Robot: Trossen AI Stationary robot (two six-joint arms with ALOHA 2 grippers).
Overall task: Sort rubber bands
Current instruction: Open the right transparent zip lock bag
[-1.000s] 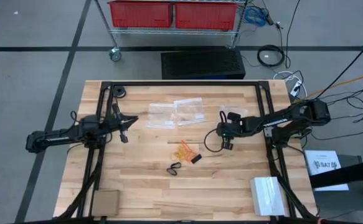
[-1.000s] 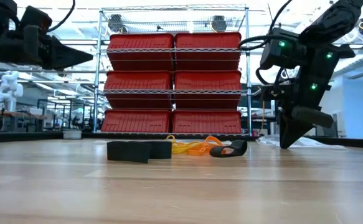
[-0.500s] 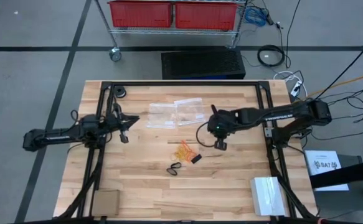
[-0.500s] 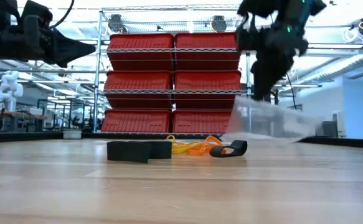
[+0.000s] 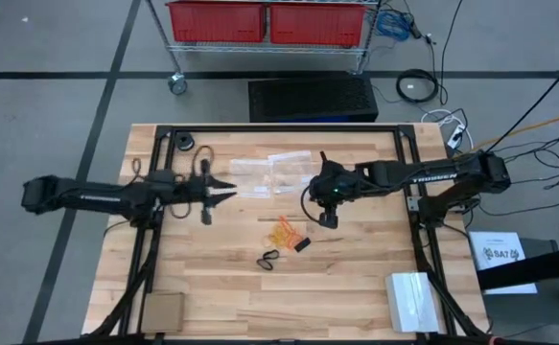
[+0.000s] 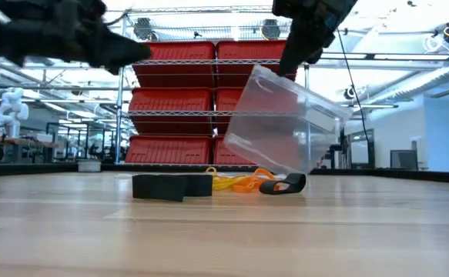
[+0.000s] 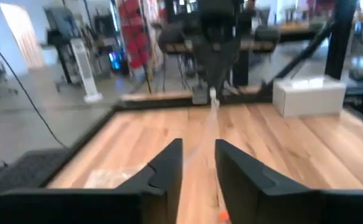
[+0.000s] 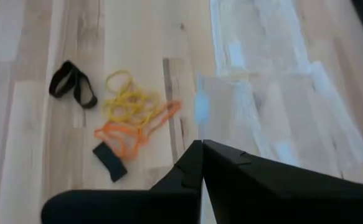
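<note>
a robotics lab: wire shelving (image 6: 209, 92) stacked with red bins (image 6: 174, 100), cables (image 5: 418, 86) on the grey floor (image 5: 49, 105), a wooden desk (image 5: 221, 287).

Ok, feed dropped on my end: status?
Right end effector shut on clear bag, held above table. Left end effector open, facing bag. Rubber bands lie on table below.

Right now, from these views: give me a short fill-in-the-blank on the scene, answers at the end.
1. The right gripper holds a clear plastic ____ off the table.
2. The orange and yellow rubber bands lie in a loose ____ on the wood.
3. The left gripper has its fingers ____.
4. The shelves behind the table hold ____ bins.

Missing words: bag; pile; open; red
</note>
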